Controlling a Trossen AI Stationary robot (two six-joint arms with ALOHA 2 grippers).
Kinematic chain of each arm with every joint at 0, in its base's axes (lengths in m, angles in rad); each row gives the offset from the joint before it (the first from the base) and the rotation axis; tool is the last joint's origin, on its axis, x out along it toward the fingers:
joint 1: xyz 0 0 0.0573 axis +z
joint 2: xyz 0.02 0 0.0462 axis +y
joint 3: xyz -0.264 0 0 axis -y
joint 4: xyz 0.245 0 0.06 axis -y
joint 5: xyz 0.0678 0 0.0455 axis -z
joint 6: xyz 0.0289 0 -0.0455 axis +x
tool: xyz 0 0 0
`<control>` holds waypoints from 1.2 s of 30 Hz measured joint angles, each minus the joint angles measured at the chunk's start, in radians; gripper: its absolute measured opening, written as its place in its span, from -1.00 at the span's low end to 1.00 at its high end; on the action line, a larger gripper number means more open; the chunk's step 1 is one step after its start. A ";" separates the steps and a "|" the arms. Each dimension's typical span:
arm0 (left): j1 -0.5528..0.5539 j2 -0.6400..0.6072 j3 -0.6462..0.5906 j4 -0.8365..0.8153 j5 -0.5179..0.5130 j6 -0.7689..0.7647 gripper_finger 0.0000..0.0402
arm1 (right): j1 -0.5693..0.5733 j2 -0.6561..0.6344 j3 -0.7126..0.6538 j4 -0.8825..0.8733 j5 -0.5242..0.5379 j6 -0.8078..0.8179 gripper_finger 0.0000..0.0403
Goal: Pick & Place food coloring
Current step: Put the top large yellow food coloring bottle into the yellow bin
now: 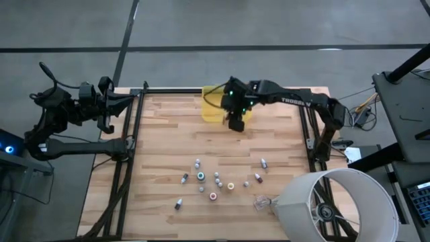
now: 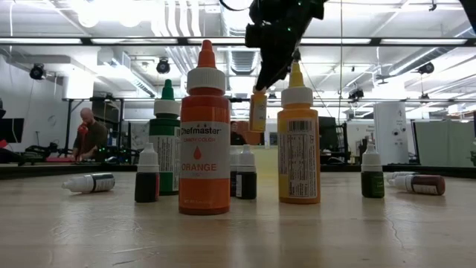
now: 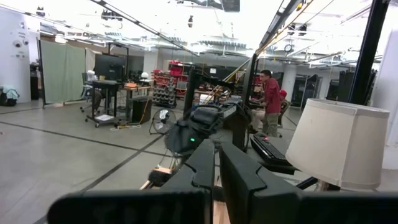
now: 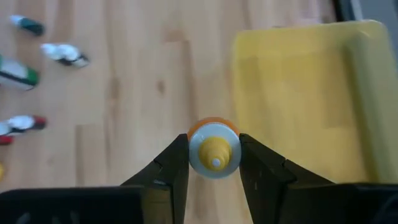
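High view, left to right with the yellow tray (image 1: 213, 106) as anchor: left gripper (image 1: 107, 107) parked off the table edge well left of the tray, fingers close together with nothing between them, so looks clenched on nothing. Right gripper (image 4: 214, 163) up in the air just at the tray's near edge, grasping one small yellow-capped bottle (image 4: 214, 151) upright between both fingers. Probably the carry-to-tray step; best bet would be sliding a bit further over the tray, dropping low, then letting go so the bottle doesn't bounce out. Tray itself looks empty from the right wrist view, though part is hidden under the arm. Rest of the food coloring (image 1: 215, 181) scattered well toward the near side from the tray, some standing, some tipped over.
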 joint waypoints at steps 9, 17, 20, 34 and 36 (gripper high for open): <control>0.000 0.000 0.000 0.000 0.000 0.000 -1.00 | -0.111 0.000 0.005 0.000 0.000 0.075 -0.47; 0.000 0.000 0.000 0.000 0.000 0.000 -1.00 | -0.148 0.000 0.005 0.002 0.092 0.285 -0.47; 0.000 0.000 0.000 0.000 0.000 0.000 -1.00 | -0.160 0.000 0.005 0.002 0.106 0.350 -0.47; 0.000 0.000 0.000 0.000 0.000 0.000 -1.00 | -0.226 0.034 -0.040 0.016 0.109 0.375 -0.47; 0.000 0.000 0.000 0.000 0.000 0.000 -1.00 | -0.234 0.034 -0.062 0.034 0.110 0.366 -0.47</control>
